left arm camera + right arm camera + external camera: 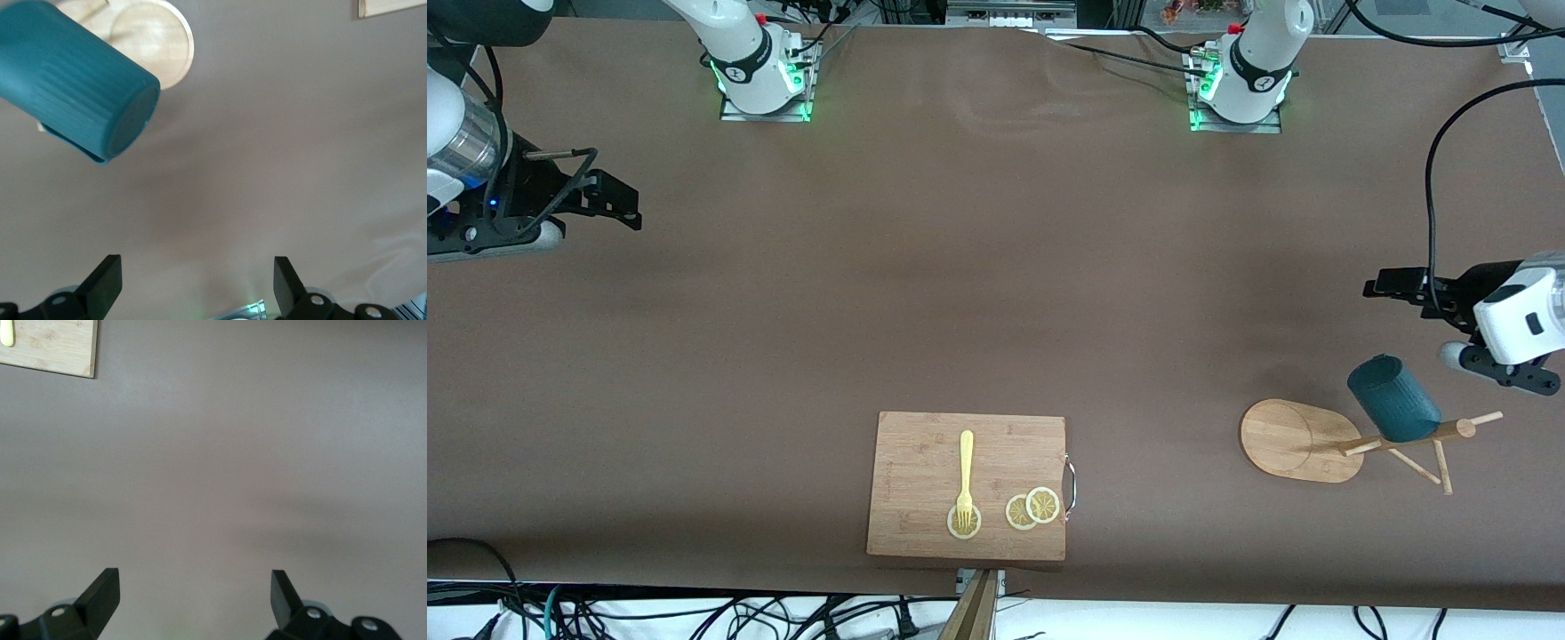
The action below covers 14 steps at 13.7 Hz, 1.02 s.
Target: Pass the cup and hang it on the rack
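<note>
The dark teal ribbed cup (1393,400) hangs bottom-up on a peg of the bamboo rack (1303,440), which stands at the left arm's end of the table. In the left wrist view the cup (73,80) shows its ribbed side and flat bottom in front of the rack's oval base (160,40). My left gripper (1383,286) (197,280) hovers apart from the cup, open and empty. At the right arm's end of the table my right gripper (633,206) (195,593) hangs over bare cloth, also open and empty.
A wooden cutting board (925,444) lies near the front edge in the middle, carrying a yellow fork (965,471) and lemon slices (1032,508). Its corner shows in both wrist views (390,7) (53,347). Brown cloth covers the table.
</note>
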Tool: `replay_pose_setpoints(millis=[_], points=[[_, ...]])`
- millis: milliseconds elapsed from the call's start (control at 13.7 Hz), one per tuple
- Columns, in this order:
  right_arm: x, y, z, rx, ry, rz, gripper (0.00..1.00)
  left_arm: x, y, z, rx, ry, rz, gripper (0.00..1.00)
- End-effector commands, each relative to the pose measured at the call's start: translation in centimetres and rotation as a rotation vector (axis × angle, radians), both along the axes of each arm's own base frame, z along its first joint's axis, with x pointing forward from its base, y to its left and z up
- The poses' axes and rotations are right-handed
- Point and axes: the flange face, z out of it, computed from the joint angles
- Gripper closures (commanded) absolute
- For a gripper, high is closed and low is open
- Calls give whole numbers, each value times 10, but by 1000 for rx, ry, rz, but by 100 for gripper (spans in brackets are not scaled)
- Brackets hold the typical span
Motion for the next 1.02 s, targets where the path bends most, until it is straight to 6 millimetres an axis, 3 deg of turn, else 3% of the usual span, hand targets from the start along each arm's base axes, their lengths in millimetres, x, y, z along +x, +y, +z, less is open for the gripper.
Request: replay_pose_setpoints(millis=[0,218,437,655,946], points=[[-6,0,6,-7,-6,16,0,-7,12,36,39,-66,13,0],[-5,0,5,-7,-5,16,0,-29,8,97,112,-193,8,0],[-6,0,6,-7,-6,16,0,-66,-16,131,184,-213,-10,0],[-6,0,6,-7,-6,16,0,-97,-24,121,197,-151,134,0],[-6,0,6,-7,-6,16,0,-108,-39,114,163,-139,164,0]])
